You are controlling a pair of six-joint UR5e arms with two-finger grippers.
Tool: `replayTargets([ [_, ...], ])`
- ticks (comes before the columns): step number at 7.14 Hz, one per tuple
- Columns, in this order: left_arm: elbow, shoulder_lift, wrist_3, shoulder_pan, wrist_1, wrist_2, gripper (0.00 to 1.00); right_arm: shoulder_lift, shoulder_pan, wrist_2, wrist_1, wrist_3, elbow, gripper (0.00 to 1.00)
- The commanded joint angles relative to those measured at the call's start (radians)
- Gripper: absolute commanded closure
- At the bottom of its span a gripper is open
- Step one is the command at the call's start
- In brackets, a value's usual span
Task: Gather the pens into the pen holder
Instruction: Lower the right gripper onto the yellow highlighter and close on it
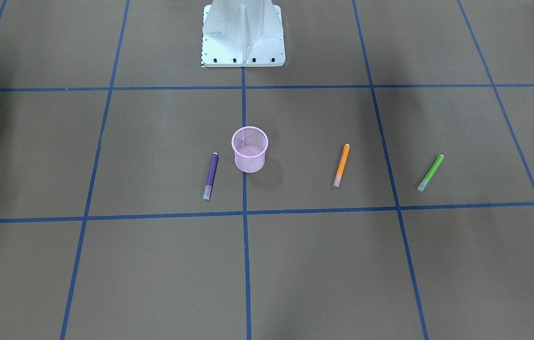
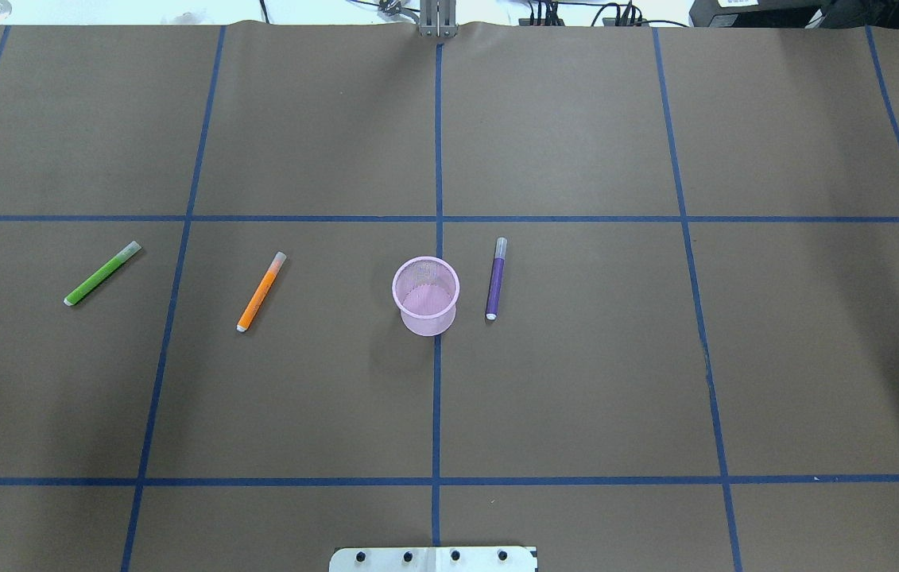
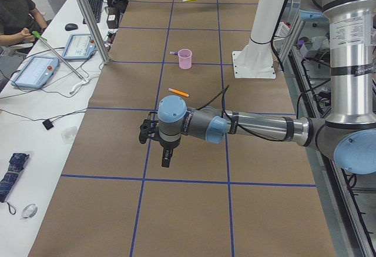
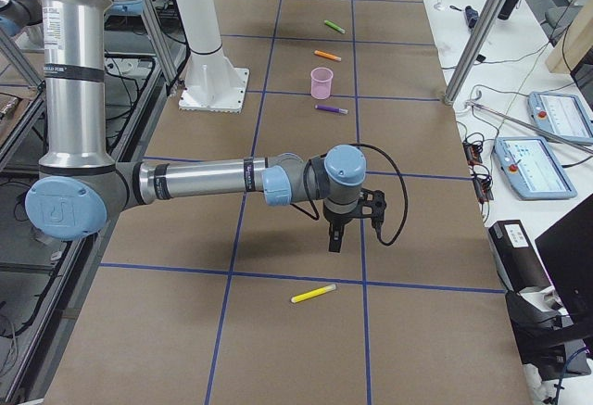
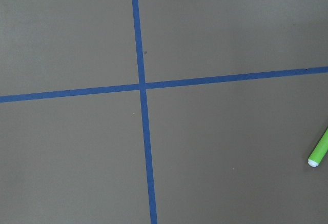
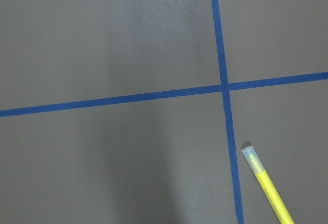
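Note:
The pink mesh pen holder (image 1: 250, 163) (image 2: 427, 324) stands upright mid-table with nothing showing inside. A purple pen (image 1: 210, 175) (image 2: 496, 278) lies just beside it. Farther off on the left arm's side lie an orange pen (image 1: 341, 165) (image 2: 261, 291) and a green pen (image 1: 430, 173) (image 2: 102, 273) (image 5: 320, 149). The yellow pen (image 4: 313, 294) (image 6: 266, 183) lies at the right end. My left gripper (image 3: 166, 160) hangs above the table near the green pen. Just above the yellow pen hangs my right gripper (image 4: 334, 243). Both are open.
The white robot base (image 1: 243, 35) (image 2: 433, 558) stands behind the holder. Blue tape lines grid the brown table. Side desks carry tablets (image 3: 35, 72) (image 4: 528, 164) and cables. A seated person (image 3: 14, 10) is at the far corner of the left side view.

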Motion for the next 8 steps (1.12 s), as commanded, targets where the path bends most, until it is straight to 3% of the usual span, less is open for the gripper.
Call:
replayTargets([
  [1,-0.004,-0.005,-0.001,0.018,0.0,-0.002,0.0,0.003,0.032,-0.008,-0.066,-0.098,0.007,0.0],
  [3,-0.003,0.001,0.001,0.074,-0.003,0.004,0.0,0.006,0.031,-0.054,-0.057,-0.095,0.007,0.0],
  [8,-0.003,0.016,0.001,0.072,-0.014,-0.001,0.0,-0.016,0.031,-0.037,-0.008,-0.092,0.001,0.0],
])
